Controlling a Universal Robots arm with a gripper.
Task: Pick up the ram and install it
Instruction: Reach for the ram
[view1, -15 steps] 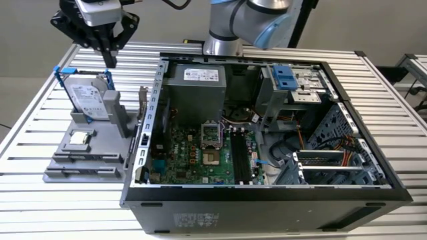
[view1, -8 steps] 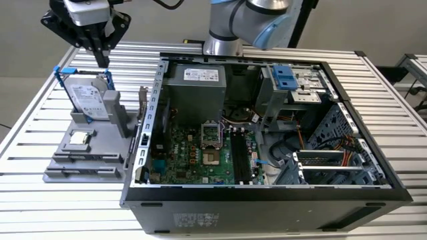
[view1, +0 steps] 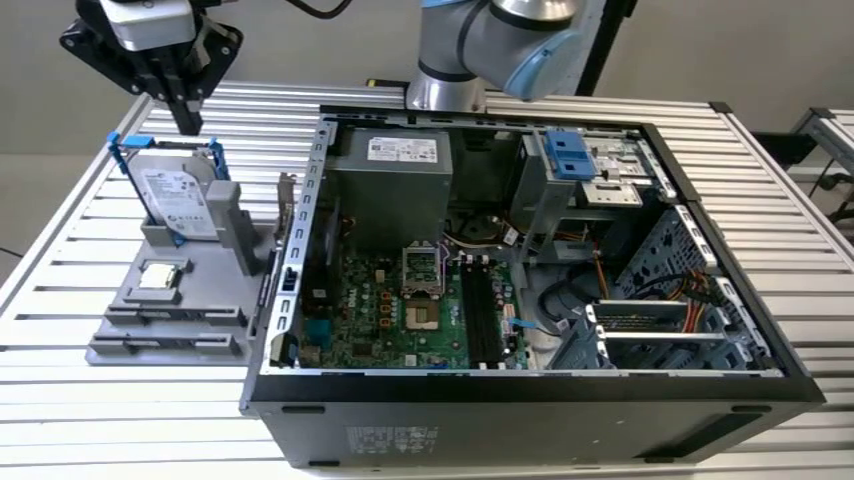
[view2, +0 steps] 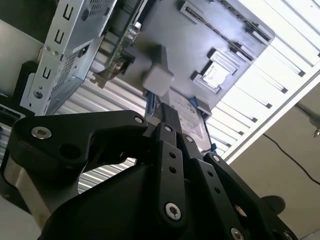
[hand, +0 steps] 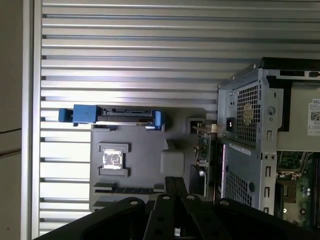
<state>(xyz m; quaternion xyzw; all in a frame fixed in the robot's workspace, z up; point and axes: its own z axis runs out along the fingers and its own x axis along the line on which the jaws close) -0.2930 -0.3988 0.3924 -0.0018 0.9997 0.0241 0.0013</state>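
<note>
Approach step; ram not yet picked, lies in slot at gray holder edge farthest from hard drive. Gripper hovers above drive, jaws together, empty. Grasp likely needs jaws parted, squared across stick.

Gripper in the near field: black fingers pressed together, nothing held. Just beyond the tips, the hard drive stands upright in its blue frame on the grey holder. A processor chip lies in a recess of the holder. The perforated computer case stands just beside the holder. Both rest on the slatted table.
</note>
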